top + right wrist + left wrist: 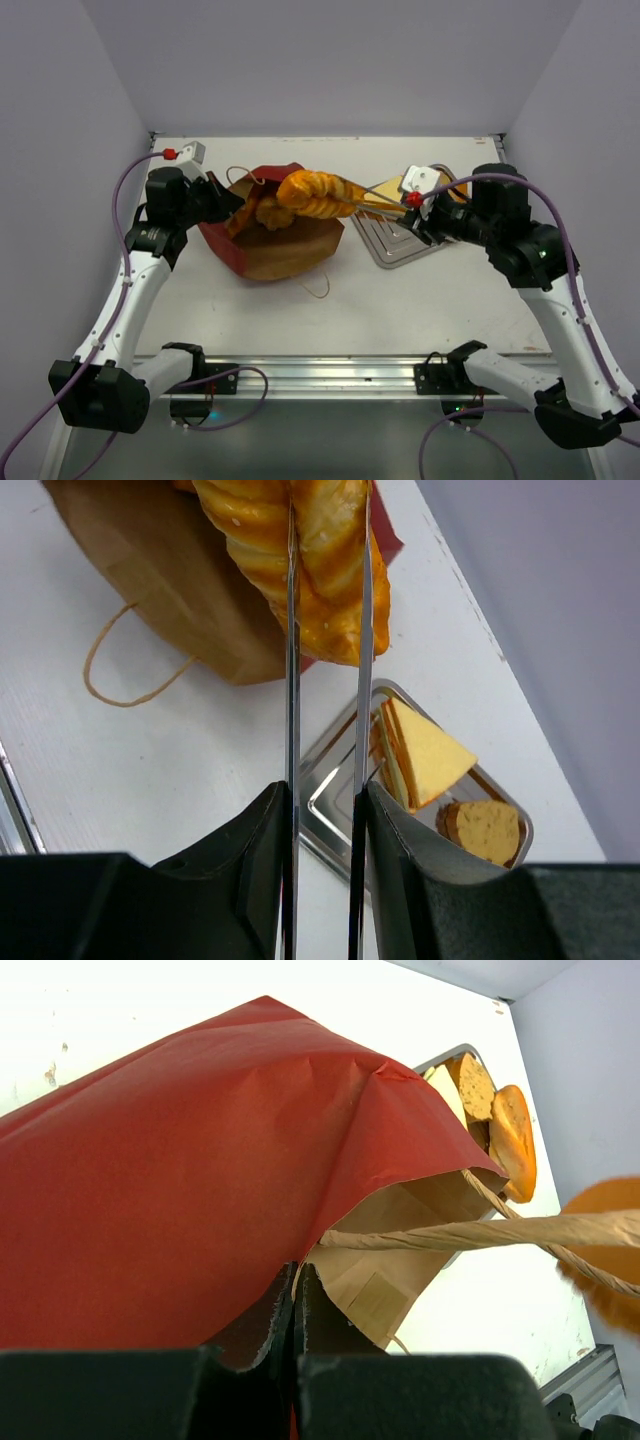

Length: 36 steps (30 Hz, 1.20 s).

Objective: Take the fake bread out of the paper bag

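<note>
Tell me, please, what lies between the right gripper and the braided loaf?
The metal tongs: the right gripper holds them, and their two blades run on to clamp the braided loaf. The right wrist view shows this.

paper bag (275, 235): on its side on the table (450, 300), left of the middle, mouth toward the tray (395, 250)
braided loaf (315, 193): at the bag's mouth, between the two arms of the tongs (375, 203)
roll (268, 212): inside the bag, left of the loaf
tray: on the table, just right of the bag
sandwich (425, 750): on the tray
round slice (485, 830): on the tray, beside the sandwich
</note>
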### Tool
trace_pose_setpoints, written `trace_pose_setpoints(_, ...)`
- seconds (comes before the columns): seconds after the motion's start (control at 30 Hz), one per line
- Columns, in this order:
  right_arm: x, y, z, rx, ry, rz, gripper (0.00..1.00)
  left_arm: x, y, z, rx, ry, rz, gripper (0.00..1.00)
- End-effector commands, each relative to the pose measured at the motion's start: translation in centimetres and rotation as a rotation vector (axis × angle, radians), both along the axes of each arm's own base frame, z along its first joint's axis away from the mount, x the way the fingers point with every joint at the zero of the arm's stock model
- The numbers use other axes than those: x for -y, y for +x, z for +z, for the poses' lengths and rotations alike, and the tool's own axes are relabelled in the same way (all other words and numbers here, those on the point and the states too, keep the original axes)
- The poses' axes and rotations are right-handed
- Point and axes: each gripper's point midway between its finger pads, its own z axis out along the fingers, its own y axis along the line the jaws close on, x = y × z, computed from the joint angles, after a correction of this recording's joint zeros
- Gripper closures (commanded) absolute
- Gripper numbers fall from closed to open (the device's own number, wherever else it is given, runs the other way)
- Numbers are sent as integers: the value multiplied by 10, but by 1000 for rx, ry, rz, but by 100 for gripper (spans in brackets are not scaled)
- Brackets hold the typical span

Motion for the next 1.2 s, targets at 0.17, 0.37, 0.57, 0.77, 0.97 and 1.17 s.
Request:
trace_pose_setpoints(0.17, 73, 58, 1, -165, 243, -430, 100, -5, -6, 15, 53, 29, 0, 100)
trace_pose_setpoints(0.37, 140, 77, -44, -403, 387, -765, 100, -4, -16, 18, 81, 45, -27, 100)
trace_pose_setpoints(0.57, 149, 68, -92, -643, 398, -841, 100, -2, -23, 18, 101, 45, -47, 100)
trace_pose_setpoints(0.77, 163, 66, -133, -786, 390, -910, 100, 0, -28, 12, 100, 37, -62, 100)
trace_pose_setpoints(0.97, 181, 65, -156, -835, 377, -947, 100, 1, -30, 9, 98, 34, -69, 100)
trace_pose_setpoints(1.17, 188, 68, -164, -851, 366, -959, 94, 2, -29, 8, 96, 28, -69, 100)
